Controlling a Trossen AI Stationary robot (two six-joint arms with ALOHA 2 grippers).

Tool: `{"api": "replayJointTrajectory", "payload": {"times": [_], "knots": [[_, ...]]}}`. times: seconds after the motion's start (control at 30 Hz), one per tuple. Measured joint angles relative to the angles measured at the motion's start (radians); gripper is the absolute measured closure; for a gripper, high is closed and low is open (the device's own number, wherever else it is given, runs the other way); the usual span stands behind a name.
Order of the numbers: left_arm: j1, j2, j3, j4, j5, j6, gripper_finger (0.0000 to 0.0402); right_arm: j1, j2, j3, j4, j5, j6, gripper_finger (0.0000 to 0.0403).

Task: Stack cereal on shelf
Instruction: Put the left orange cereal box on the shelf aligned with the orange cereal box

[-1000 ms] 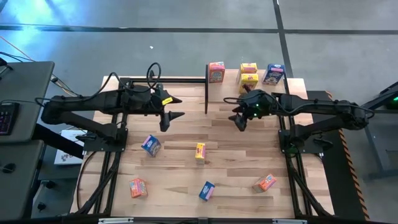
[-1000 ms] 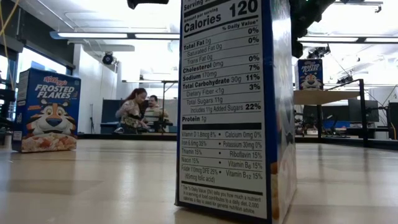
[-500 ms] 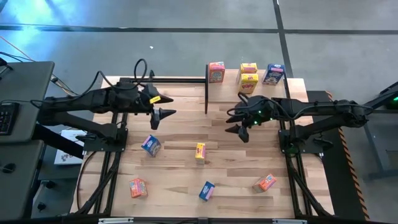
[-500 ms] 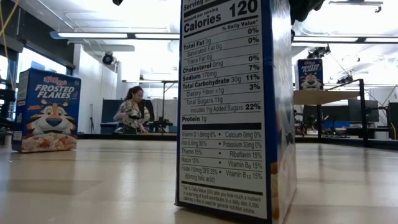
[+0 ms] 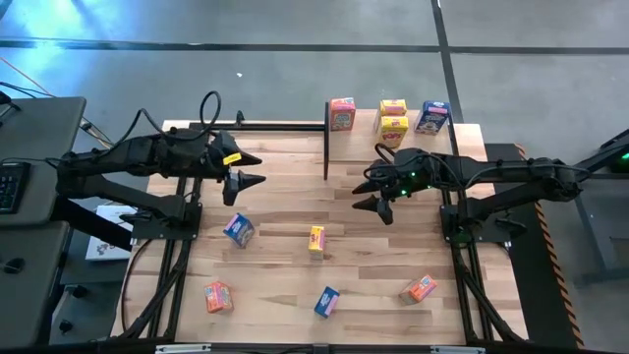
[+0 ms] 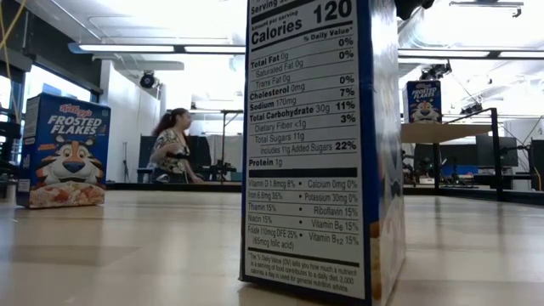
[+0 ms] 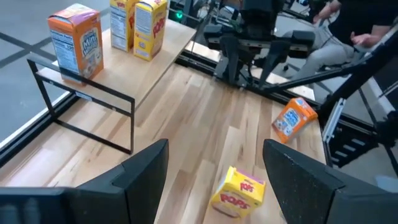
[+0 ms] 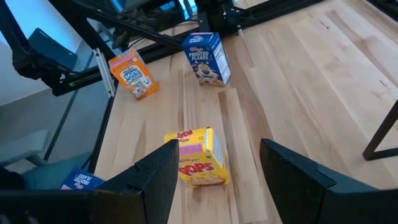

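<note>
My left gripper hangs open over the table's left half. My right gripper hangs open over the right half, just near of the shelf. On the shelf stand an orange-pink box, two yellow boxes and a blue box. A blue box, a yellow box, an orange box, another blue box and an orange box lie scattered on the tabletop. Both grippers are clear of every box.
The shelf's black posts and a black rail stand at the table's far edge. In the low view one blue box fills the middle and another stands at the left. A person moves in the room behind.
My left gripper has drawn back toward the table's left edge. My right gripper has moved away from the shelf toward the near edge and a little left, turning its fingers toward the table's middle. Both have stayed open. No box has moved. The person behind has walked left.
</note>
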Motion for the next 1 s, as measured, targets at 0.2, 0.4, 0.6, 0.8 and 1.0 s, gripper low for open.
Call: {"api": "replayJointTrajectory", "payload": {"times": [0.2, 0.4, 0.6, 0.8, 1.0], "knots": [[-0.021, 0.003, 0.016, -0.007, -0.001, 0.000, 0.0149, 0.000, 0.000, 0.000, 0.002, -0.002, 0.000, 0.0185], [-0.016, 0.003, 0.014, -0.068, -0.015, -0.044, 0.0149, 0.000, 0.000, 0.000, 0.006, 0.005, 0.003, 0.0185], [-0.044, 0.003, 0.013, -0.200, -0.011, -0.189, 0.0149, -0.001, 0.000, 0.000, 0.013, 0.024, 0.000, 0.0185], [-0.111, 0.003, 0.013, -0.254, -0.011, -0.296, 0.0149, -0.001, -0.002, 0.000, 0.052, 0.032, -0.089, 0.0185], [-0.191, 0.003, 0.013, -0.254, -0.087, -0.370, 0.0149, -0.001, -0.071, 0.000, 0.074, 0.032, -0.141, 0.0185]]}}
